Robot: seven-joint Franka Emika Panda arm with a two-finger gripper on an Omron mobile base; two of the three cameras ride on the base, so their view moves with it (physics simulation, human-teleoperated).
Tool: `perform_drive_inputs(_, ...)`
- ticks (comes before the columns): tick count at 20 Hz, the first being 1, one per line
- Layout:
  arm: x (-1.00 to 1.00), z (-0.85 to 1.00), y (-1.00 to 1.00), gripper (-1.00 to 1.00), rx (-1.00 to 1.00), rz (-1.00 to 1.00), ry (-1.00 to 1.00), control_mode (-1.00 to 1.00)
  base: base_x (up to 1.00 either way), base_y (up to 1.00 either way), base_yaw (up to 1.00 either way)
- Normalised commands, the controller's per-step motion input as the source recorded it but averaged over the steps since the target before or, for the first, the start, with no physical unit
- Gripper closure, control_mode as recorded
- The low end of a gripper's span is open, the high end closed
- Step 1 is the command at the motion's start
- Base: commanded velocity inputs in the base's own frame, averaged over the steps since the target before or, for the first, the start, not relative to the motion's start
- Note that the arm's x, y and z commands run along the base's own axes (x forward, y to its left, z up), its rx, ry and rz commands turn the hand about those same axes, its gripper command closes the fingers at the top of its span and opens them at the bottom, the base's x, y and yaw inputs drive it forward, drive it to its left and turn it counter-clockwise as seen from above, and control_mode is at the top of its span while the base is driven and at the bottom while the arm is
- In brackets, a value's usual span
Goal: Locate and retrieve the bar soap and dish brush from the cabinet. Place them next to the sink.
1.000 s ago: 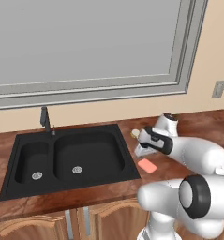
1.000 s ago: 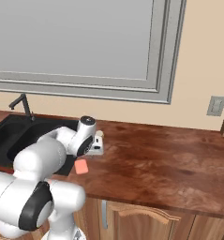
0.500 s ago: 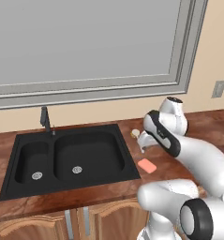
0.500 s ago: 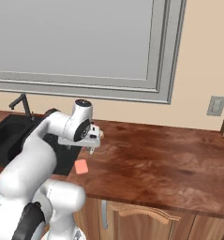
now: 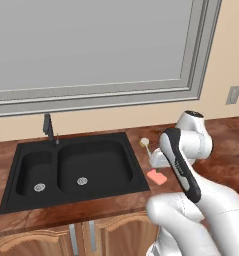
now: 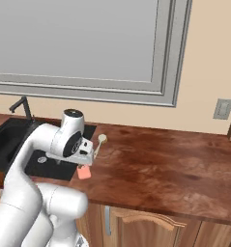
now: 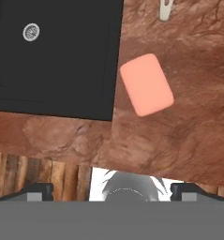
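Salmon-pink against the reddish-brown wood grain, the bar soap point(image 7: 146, 84) lies flat on the worktop point(image 6: 175, 164), just beside the right edge of the black double-basin sink point(image 5: 71, 167) and not touching its rim. We see it again in the left base view as a small pink patch point(image 5: 157, 177) in front of the arm, and in the right base view it peeks out below the hand point(image 6: 84, 172). The dish brush point(image 5: 145, 145) rests on the worktop a little farther back, also close to the sink's right side, its pale handle pointing toward the soap and its rounded head toward the wall; in the right base view the brush point(image 6: 100, 144) sits just right of the hand, and in the hand view only the tip of its cream handle point(image 7: 165, 10) shows at the upper edge. The two things lie near each other but apart. Our claw point(image 6: 88, 157) hangs above the soap, holding nothing; its fingers stand wide apart. A slim black faucet point(image 5: 49, 128) stands behind the sink, below a wide grey-framed window point(image 5: 91, 50), and an outlet plate point(image 6: 223, 109) sits on the beige wall to the right.
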Motion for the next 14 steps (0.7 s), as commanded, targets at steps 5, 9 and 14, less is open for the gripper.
perform_drive_inputs(5,-0.56,0.02,0.31,-1.0,-0.01,-0.15,-0.02,-1.0,0.0,0.0,0.0)
perform_drive_inputs(9,-0.22,0.1,0.27,-1.0,-0.13,-0.06,-0.15,-1.0,0.0,0.0,0.0)
perform_drive_inputs(14,-0.16,0.27,0.17,-1.0,-0.15,-0.01,-0.17,-1.0,0.0,0.0,0.0)
